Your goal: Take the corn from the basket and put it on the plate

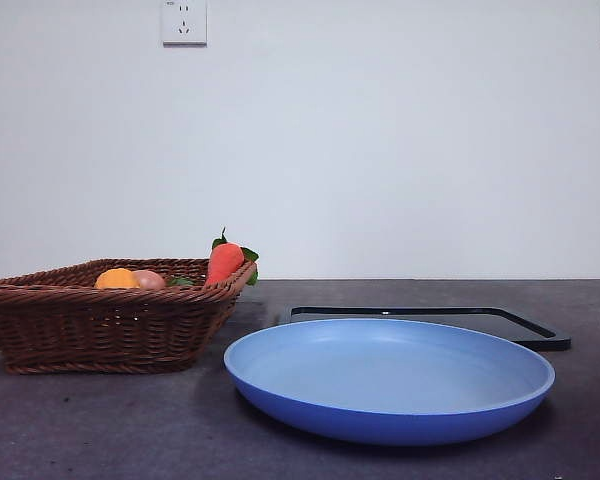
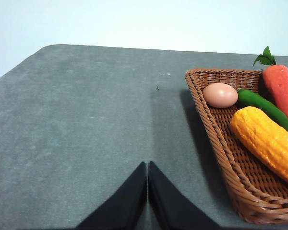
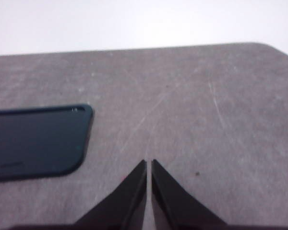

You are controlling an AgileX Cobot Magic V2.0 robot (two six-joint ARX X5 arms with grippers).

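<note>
The corn (image 2: 269, 142) lies inside the wicker basket (image 2: 216, 143), stretched along its floor with the rounded end toward the egg (image 2: 220, 95); in the front view only its orange-yellow top (image 1: 117, 279) peeks above the braided rim. A green pepper (image 2: 264, 108) lies between the corn and the carrot (image 2: 280, 88), touching or nearly touching the corn's side, and the carrot leans against the far corner with its green leaves sticking up over the rim. From the front, the basket (image 1: 100, 325) sits at about 9 o'clock of the blue plate (image 1: 390, 378), close beside it but apart. A flat black tray (image 1: 525, 330) lies just behind the plate, at roughly 1 o'clock of it. Two wall sockets (image 1: 184, 22) show high on the white wall. The grey table (image 2: 77, 134) is bare under the left pincer (image 2: 147, 167), whose two black jaws are pressed together with nothing between them, hovering beside the basket's long wall. The right pincer (image 3: 149, 165) hangs over open table near the tray's rounded corner (image 3: 36, 141), jaws likewise closed on nothing. Neither arm appears in the front view.
</note>
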